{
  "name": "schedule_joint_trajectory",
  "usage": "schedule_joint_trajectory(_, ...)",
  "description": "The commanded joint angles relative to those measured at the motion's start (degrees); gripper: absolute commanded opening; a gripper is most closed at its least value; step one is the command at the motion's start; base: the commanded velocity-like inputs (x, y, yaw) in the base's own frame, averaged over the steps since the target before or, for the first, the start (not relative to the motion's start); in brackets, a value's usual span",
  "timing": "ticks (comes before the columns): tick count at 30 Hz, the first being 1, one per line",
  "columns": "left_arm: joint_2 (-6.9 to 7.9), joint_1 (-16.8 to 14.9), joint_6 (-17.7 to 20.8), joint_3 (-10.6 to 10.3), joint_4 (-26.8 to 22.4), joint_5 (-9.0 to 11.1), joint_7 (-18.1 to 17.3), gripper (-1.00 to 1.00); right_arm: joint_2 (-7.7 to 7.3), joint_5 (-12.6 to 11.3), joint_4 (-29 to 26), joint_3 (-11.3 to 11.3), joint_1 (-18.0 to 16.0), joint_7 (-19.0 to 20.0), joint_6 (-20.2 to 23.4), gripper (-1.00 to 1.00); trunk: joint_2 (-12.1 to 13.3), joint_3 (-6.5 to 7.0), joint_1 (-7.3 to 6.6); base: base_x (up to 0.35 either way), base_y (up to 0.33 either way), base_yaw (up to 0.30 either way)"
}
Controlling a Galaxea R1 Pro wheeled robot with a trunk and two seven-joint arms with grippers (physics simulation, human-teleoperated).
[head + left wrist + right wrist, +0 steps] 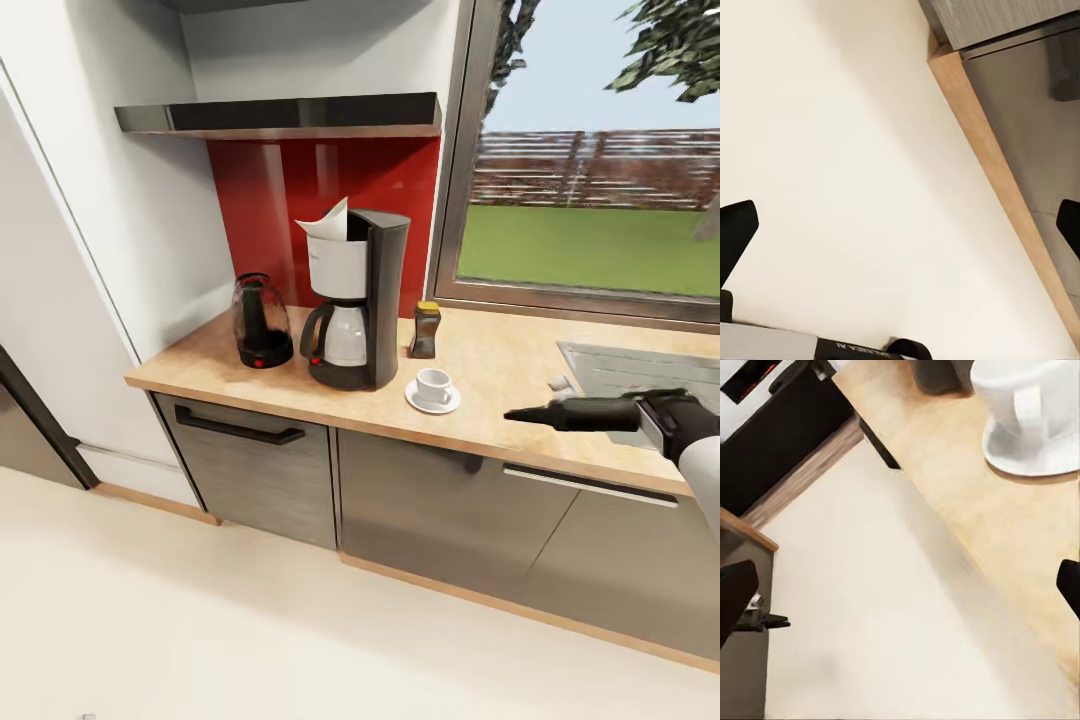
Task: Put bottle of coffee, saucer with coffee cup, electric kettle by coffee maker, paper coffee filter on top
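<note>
On the kitchen countertop stands the coffee maker, and the paper coffee filter sits in its white basket. The black electric kettle is close on its left. The bottle of coffee is close on its right, near the wall. In front of the bottle the coffee cup rests on the saucer. My right gripper hovers open over the counter's front edge, right of the saucer and apart from it. The right wrist view has the cup and saucer ahead of the open right gripper. My left gripper is open over the floor.
The kitchen shelf hangs bare above the red backsplash. A steel sink is set into the counter at the right, under a large window. Grey cabinet fronts with dark handles run below. A wooden plinth borders the pale floor.
</note>
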Motion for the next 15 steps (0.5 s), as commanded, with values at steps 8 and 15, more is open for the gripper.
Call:
schedule_joint_trajectory(8,-0.08,-0.04,0.60,0.22,0.01,-0.11,-0.21,1.00,0.31,-0.76,-14.50,-0.02,9.99,0.42,5.38,1.00,-0.03,-0.05,0.00,-0.156,0.000,0.000)
schedule_joint_trajectory(15,-0.08,-0.03,0.60,0.22,0.01,-0.11,-0.21,1.00,0.56,-0.70,-15.70,-0.06,14.26,0.28,5.46,1.00,-0.03,-0.05,0.00,-0.014,0.000,0.000)
